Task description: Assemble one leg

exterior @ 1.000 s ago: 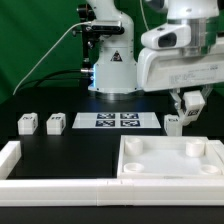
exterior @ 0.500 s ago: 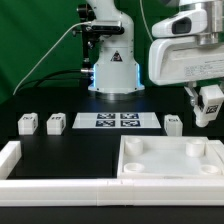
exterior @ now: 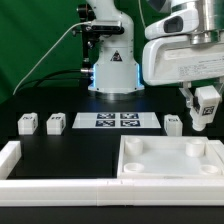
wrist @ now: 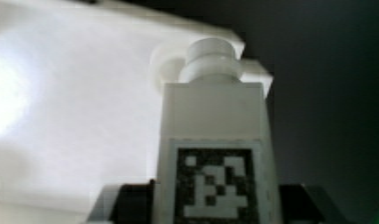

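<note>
The gripper [exterior: 205, 112] is squeezing one leg [wrist: 212, 130] by its flat sides, holding it up in the air near the tray [exterior: 170, 165] at the exterior view's right; the leg is looking light, hard and maybe slippery; gripping those flat sides is seeming best.

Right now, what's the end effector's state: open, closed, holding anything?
End effector: closed on one leg, held in the air.
</note>
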You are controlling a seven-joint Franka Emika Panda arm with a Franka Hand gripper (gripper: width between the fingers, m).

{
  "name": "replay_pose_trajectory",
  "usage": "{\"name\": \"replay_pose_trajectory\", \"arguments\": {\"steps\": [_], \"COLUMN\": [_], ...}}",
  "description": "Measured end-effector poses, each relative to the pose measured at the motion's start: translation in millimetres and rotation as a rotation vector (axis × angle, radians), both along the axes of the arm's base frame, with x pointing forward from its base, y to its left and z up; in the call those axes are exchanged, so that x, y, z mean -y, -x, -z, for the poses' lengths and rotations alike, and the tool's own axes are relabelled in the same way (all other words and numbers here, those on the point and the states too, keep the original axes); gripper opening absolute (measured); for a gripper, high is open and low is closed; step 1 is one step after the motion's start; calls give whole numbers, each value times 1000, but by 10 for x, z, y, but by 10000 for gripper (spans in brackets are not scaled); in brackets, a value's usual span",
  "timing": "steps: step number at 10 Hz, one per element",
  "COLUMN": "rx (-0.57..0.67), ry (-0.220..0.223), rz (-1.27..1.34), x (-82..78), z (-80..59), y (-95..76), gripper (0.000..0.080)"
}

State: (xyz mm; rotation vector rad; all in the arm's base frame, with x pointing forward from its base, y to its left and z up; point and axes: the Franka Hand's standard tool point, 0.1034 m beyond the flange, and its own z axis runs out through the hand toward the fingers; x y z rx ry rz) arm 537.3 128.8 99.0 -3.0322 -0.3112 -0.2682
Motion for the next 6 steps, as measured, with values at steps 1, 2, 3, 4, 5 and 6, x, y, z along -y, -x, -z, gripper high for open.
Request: {"name": "replay_pose_trajectory", "arguments": {"steps": [1,2,3,4,5,6], "rx": [-1,-3,-3,-4,-12,-15], "ry": [0,1,1,1,4,5], "rz": [-2,-2,-2,3,14,21], "x": [-6,-6,-3,17,72,103], "z": [15,21,25,31,26,-19], "y": [26,34,34,27,-19,-130], "gripper": [294,294,294,294,294,294]}}
